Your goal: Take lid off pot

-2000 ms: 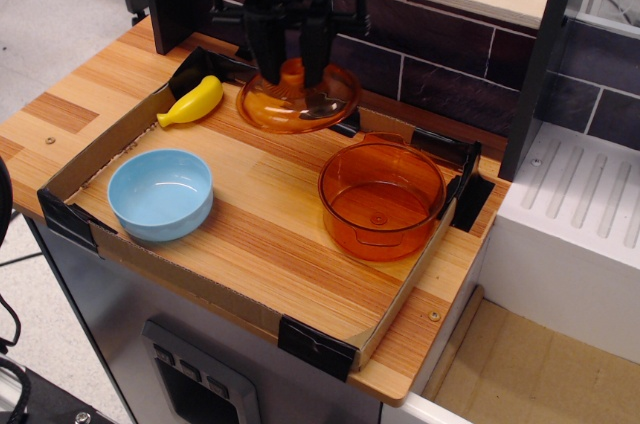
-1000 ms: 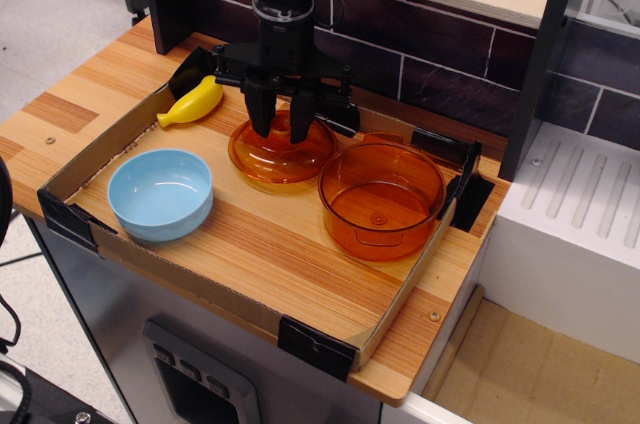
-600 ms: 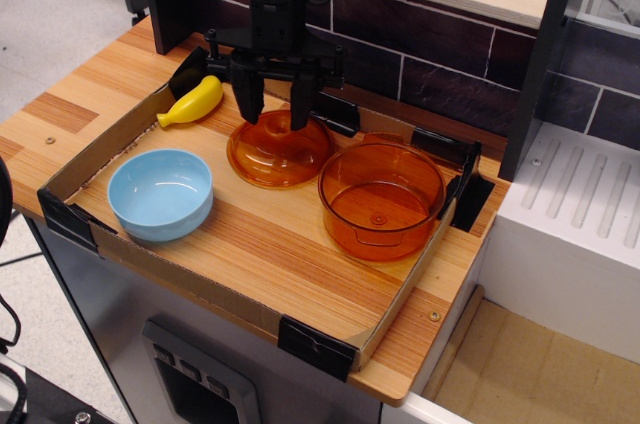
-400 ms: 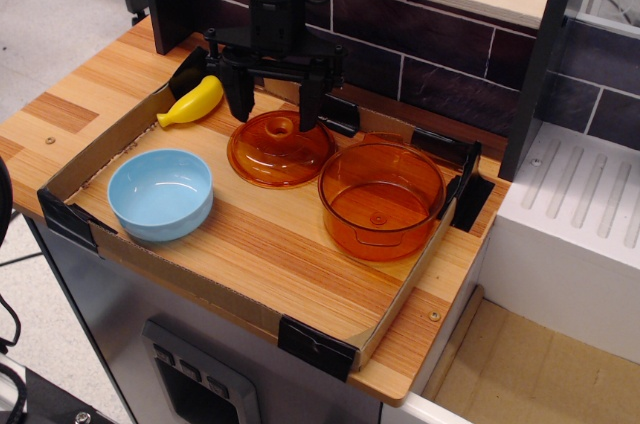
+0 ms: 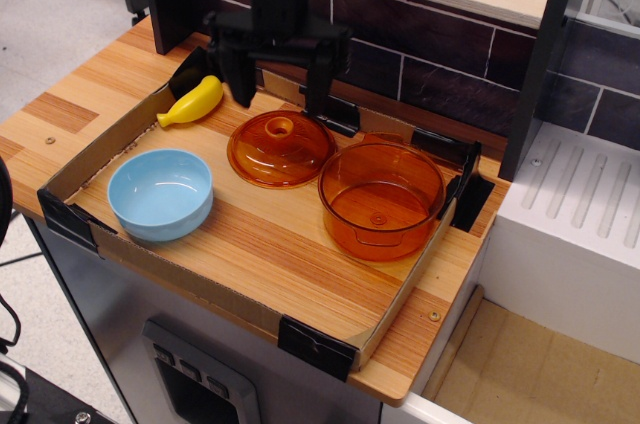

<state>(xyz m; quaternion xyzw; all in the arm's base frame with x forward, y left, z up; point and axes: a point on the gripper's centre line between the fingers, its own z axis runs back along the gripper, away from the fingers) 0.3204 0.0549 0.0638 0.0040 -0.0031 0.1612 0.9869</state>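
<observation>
The orange lid (image 5: 279,148) lies flat on the wooden tray floor, knob up, just left of the open orange pot (image 5: 381,198) and touching or nearly touching its rim. The pot stands uncovered and empty at the right of the tray. My gripper (image 5: 279,96) hangs above the lid, open wide, with its black fingers (image 5: 241,79) spread to either side and clear of the knob. It holds nothing.
A light-blue bowl (image 5: 161,193) sits at the tray's front left. A yellow banana (image 5: 192,102) lies at the back left corner. Low cardboard walls (image 5: 190,284) ring the tray. A dark brick wall (image 5: 440,74) stands behind, and a white drainer (image 5: 590,214) is to the right.
The gripper lowered the lid onto the tray beside the pot, opened its fingers, let go of the knob and rose above it.
</observation>
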